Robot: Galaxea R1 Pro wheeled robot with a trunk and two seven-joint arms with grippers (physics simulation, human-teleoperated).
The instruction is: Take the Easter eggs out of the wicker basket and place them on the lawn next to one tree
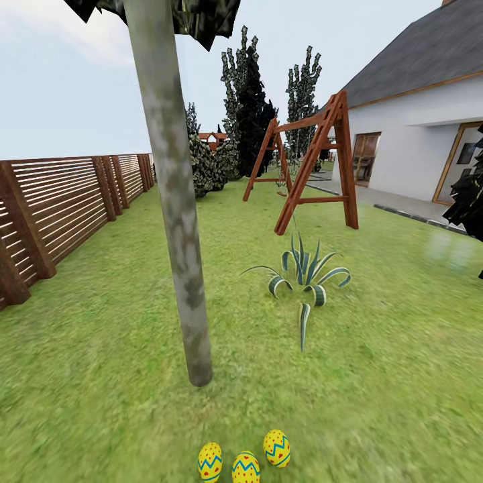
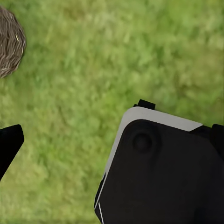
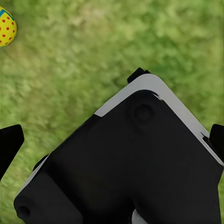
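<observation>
Three yellow Easter eggs with red dots and teal zigzags lie close together on the lawn [image 1: 376, 349] at the near edge of the head view: one egg [image 1: 210, 461], a second egg [image 1: 245, 467] and a third egg [image 1: 276, 448]. They rest a short way in front of the tree [image 1: 176, 221], whose pale mottled trunk rises out of the grass. The wicker basket [image 2: 9, 42] shows at the edge of the left wrist view, on grass. My left gripper [image 2: 114, 142] hangs open above the grass. My right gripper [image 3: 114, 140] is also open, with one egg [image 3: 6, 27] off to its side.
A wooden slat fence [image 1: 60, 208] runs along the left. A striped spiky plant [image 1: 305, 275] grows right of the tree, with a wooden swing frame [image 1: 315, 161], dark cypresses [image 1: 251, 107] and a white house [image 1: 416, 127] beyond. A black, white-edged part of my body [image 2: 158, 172] lies under both wrists.
</observation>
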